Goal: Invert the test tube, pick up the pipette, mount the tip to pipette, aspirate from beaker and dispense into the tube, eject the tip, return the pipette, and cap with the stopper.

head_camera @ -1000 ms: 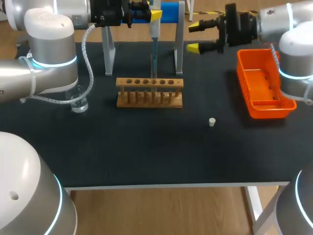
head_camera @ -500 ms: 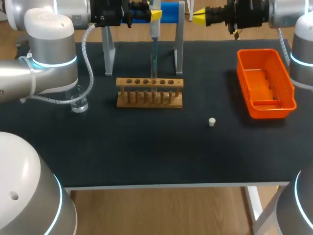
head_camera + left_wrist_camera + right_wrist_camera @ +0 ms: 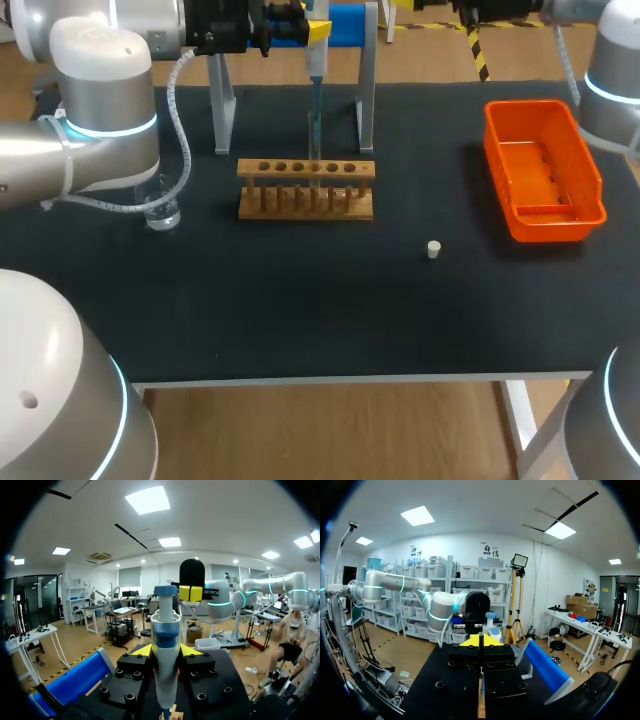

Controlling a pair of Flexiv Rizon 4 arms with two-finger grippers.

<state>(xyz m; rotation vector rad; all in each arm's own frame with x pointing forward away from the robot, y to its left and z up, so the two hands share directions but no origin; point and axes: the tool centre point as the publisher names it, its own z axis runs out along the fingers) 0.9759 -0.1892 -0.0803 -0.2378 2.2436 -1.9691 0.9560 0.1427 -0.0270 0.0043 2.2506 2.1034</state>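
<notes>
Pipette (image 3: 165, 630) sits clamped in left gripper (image 3: 165, 651); both wrist views show right gripper (image 3: 480, 641) clenched.

table (image 3: 300, 320): black top, white leg | floor (image 3: 330, 430): light wood boards | ceiling panels (image 3: 147, 500): lit, white

pipette (image 3: 315, 62) upright above rack (image 3: 306, 205), stopper (image 3: 434, 249) lying apart
</notes>
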